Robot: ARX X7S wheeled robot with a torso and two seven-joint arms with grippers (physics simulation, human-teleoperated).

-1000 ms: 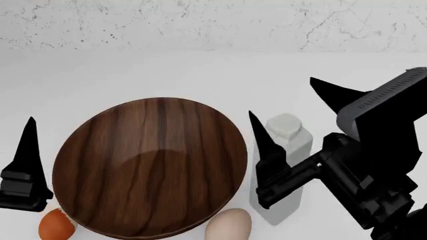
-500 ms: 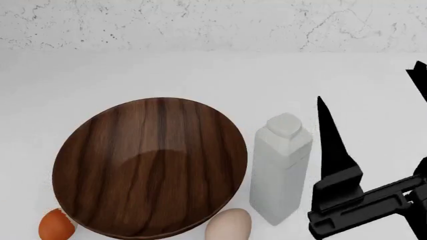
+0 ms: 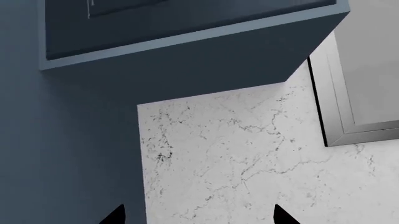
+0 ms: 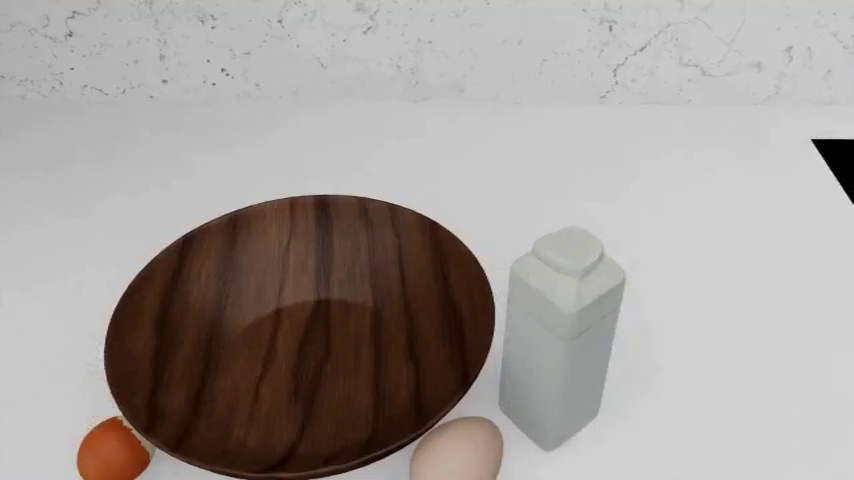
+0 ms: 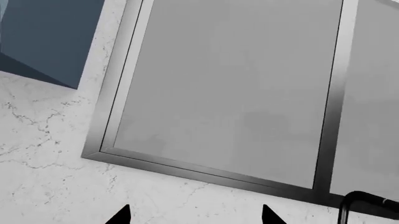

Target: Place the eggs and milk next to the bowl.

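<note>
The wide dark wooden bowl rests on the white counter. Just right of it the white milk carton stands upright and free, close to the rim. An orange-brown egg lies at the bowl's near left edge, a pale beige egg at its near right, between bowl and milk. In the head view only a black tip shows at the right edge. My left gripper and right gripper are both open, holding nothing and facing the wall.
A marbled white wall backs the counter. The left wrist view shows a blue-grey cabinet against that wall. The right wrist view shows a metal-framed window and a black curved pipe.
The right gripper drew away from the milk to the right and out of the head view. The left gripper also left that view. Milk, eggs and bowl stayed put.
</note>
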